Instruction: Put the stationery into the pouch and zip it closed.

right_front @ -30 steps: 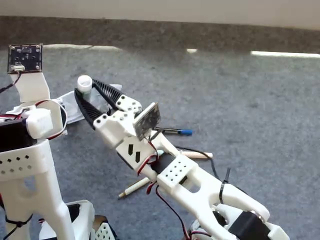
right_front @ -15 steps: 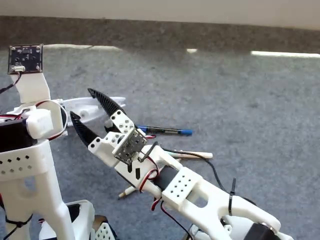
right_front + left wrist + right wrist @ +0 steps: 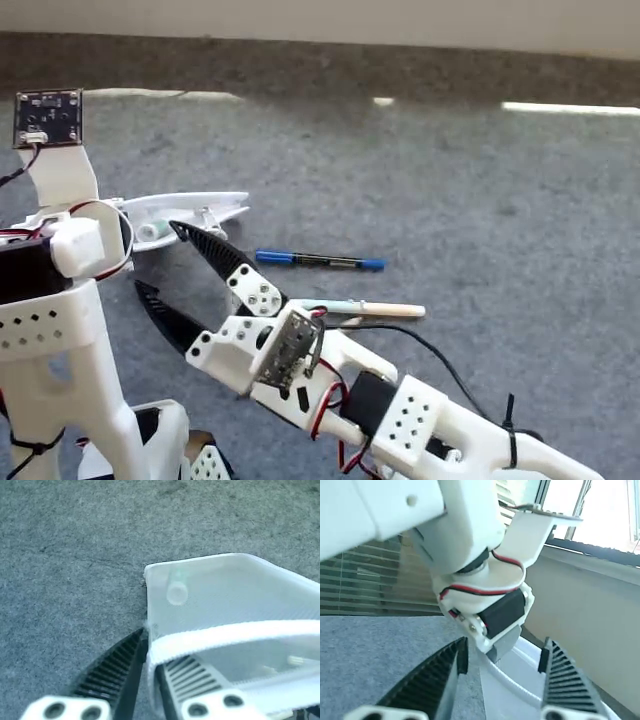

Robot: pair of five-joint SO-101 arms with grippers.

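Three pieces of stationery lie loose on my grey surface [image 3: 480, 200]: a blue pen [image 3: 320, 261] and, nearer the arms, a pale pencil [image 3: 370, 309], close together but not touching, and another stick mostly hidden under my right arm. My left claw [image 3: 152, 650] is clamped on the edge of the white pouch [image 3: 225, 595], far left of the pens. A white tube [image 3: 176, 592] sits inside the pouch. My right claw [image 3: 158, 257] hangs just in front of the pouch, spread wide and empty.

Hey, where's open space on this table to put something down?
Bare table lies beyond the blue pen and cream stick, out to the far edge, and also behind the pouch. It is crowded between pouch, pen and the open right gripper.
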